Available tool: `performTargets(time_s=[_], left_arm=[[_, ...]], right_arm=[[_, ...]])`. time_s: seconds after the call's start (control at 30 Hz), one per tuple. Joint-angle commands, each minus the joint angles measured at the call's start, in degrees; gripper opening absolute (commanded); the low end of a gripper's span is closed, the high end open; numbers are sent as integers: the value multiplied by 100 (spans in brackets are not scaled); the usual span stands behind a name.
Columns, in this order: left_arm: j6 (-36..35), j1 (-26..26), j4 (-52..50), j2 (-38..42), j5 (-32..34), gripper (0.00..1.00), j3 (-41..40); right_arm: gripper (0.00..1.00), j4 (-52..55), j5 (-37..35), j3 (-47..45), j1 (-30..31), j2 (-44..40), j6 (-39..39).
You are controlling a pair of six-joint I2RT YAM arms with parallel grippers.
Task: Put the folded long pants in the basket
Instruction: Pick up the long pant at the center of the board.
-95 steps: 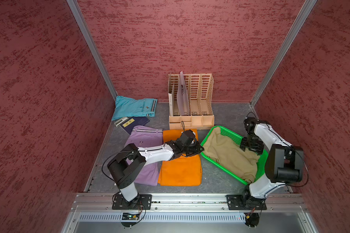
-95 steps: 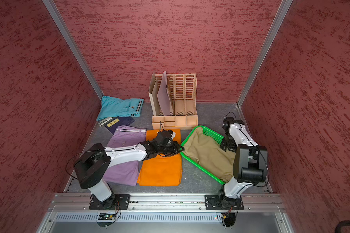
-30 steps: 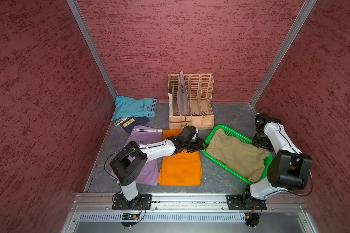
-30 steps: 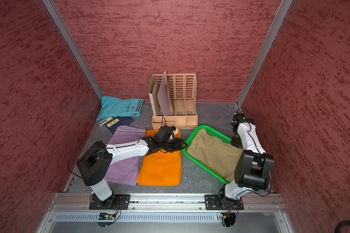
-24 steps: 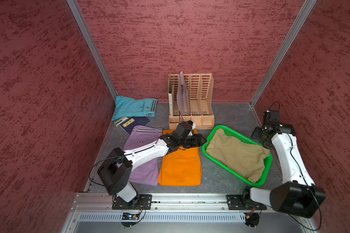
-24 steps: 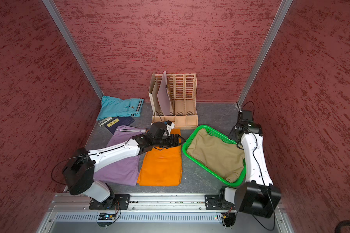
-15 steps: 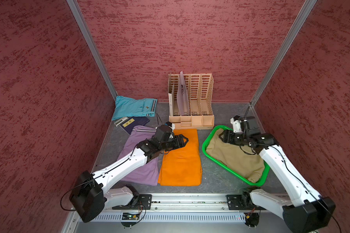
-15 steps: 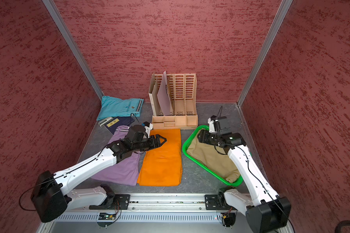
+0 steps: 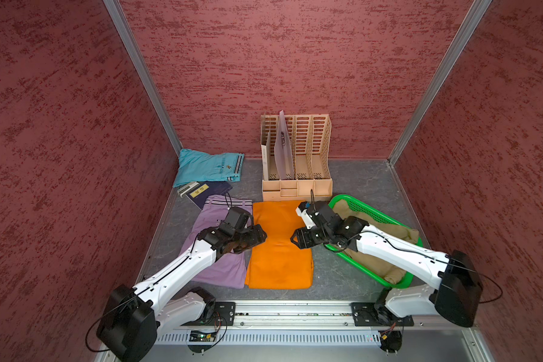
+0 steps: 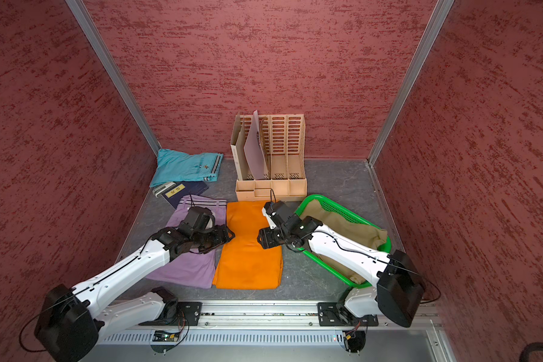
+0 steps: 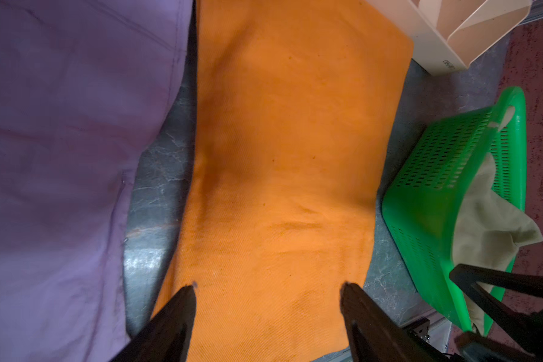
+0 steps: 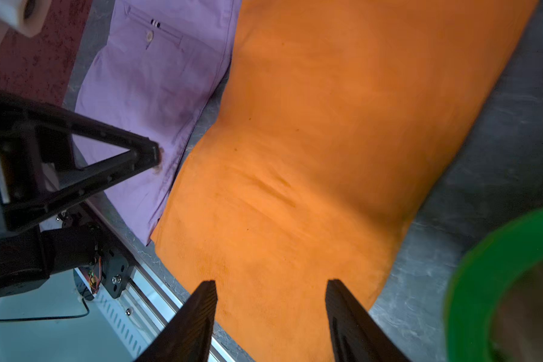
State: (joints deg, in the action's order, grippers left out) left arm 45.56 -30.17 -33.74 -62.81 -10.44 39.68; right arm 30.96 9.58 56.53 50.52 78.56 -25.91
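Bright orange folded pants lie flat mid-table. My left gripper hovers open over their left edge. Facing it from the right edge, my right gripper is open too, with only orange cloth showing between its fingers. Lilac pants lie just left of the orange ones, partly under my left arm. Turquoise pants sit in the back left corner. The green basket at the right holds khaki pants.
A beige slotted file organizer stands behind the orange pants, against the back wall. A dark blue booklet lies between the turquoise and lilac pants. Red walls close in three sides; a metal rail runs along the front edge.
My left gripper drew back from the basket's near corner to the orange pants' left edge. My right arm swung from behind the basket to their right edge. The basket shifted slightly right.
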Motion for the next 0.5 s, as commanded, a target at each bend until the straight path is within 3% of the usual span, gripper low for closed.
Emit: performTargets(time_s=[0.0, 0.1, 0.27, 0.47], left_arm=[[-48, 46, -68, -145, -36, 77, -143], [-50, 55, 16, -446, -117, 77, -206], [194, 47, 594, -705, -410, 75, -617], [427, -40, 974, -784, -595, 74, -998]], right_arm=[[64, -450, -226, -292, 563, -75, 350], [68, -889, -134, -669, 1020, -67, 903], [68, -295, -293, -270, 1045, 776, 847], [60, 155, -211, -47, 1036, 1660, 439]])
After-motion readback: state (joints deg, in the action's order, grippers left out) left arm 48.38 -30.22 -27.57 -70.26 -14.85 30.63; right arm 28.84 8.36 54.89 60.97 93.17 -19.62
